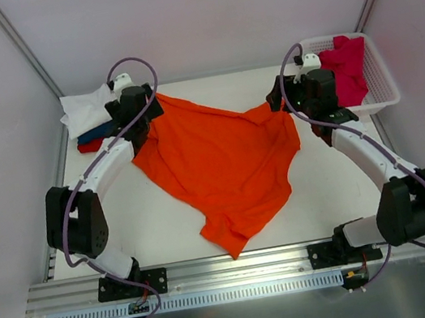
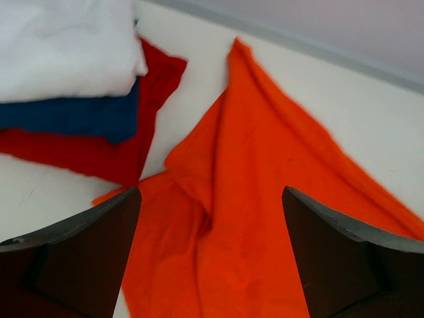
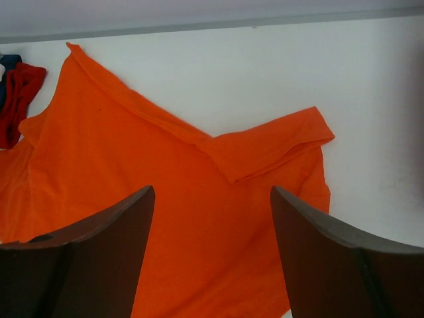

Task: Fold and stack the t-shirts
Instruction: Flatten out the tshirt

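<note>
A large orange t-shirt [image 1: 222, 165] lies spread and rumpled across the middle of the table. My left gripper [image 1: 141, 112] hovers over its far left corner, jaws open above the orange cloth [image 2: 265, 172] with nothing between them [image 2: 211, 192]. Just left of it sits a folded stack: a white t-shirt [image 2: 66, 46] on a dark blue one [image 2: 73, 116] on a red one [image 2: 86, 156]. My right gripper [image 1: 292, 97] hangs over the shirt's far right sleeve [image 3: 265, 149], jaws open and empty [image 3: 212, 190]. A crimson-pink t-shirt [image 1: 344, 66] lies in the basket.
A white lattice basket [image 1: 377, 89] stands at the back right corner, beside my right arm. The folded stack [image 1: 88, 115] occupies the back left corner. Enclosure walls rise close behind and on both sides of the table.
</note>
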Available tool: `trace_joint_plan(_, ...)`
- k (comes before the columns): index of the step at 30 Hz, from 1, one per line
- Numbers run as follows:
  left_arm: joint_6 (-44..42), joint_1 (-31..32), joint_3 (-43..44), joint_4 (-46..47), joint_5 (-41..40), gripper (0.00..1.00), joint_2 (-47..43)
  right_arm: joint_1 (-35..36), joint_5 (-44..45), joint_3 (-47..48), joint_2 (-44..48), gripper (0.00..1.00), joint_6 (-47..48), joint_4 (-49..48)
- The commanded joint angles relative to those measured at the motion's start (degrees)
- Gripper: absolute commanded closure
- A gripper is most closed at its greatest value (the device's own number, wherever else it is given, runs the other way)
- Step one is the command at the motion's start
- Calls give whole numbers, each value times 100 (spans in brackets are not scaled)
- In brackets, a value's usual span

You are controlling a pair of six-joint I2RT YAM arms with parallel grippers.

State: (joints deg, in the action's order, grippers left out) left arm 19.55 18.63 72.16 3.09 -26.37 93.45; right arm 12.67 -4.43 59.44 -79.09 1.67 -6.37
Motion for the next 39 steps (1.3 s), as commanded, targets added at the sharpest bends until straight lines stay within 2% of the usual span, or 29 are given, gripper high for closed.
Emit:
trace_joint_plan(1,400,-97,-474,-633,-649,11,-230,69,-129,-169,754,26,-123,303)
trace_joint_plan(8,918,-492,-1283,-696,-246,13,-608,87,-181,-503,1387,26,-158,505)
trace_joint_plan(14,1270,-747,-1819,-617,70,16,-819,78,-225,-618,1528,26,-298,540)
trace_joint_plan(18,1306,-1080,-2214,-83,588,17,-872,87,-322,-662,1616,26,-378,540)
trace_joint_plan(26,1508,-1397,-2356,429,1362,19,-469,78,-427,-758,1800,26,-440,558)
trace_joint_plan(31,1666,-1520,-2312,719,1775,25,-91,87,-498,-793,1958,26,-501,593)
trace_joint_plan(39,1763,-1564,-2294,719,1750,31,103,87,-542,-802,2064,26,-554,611)
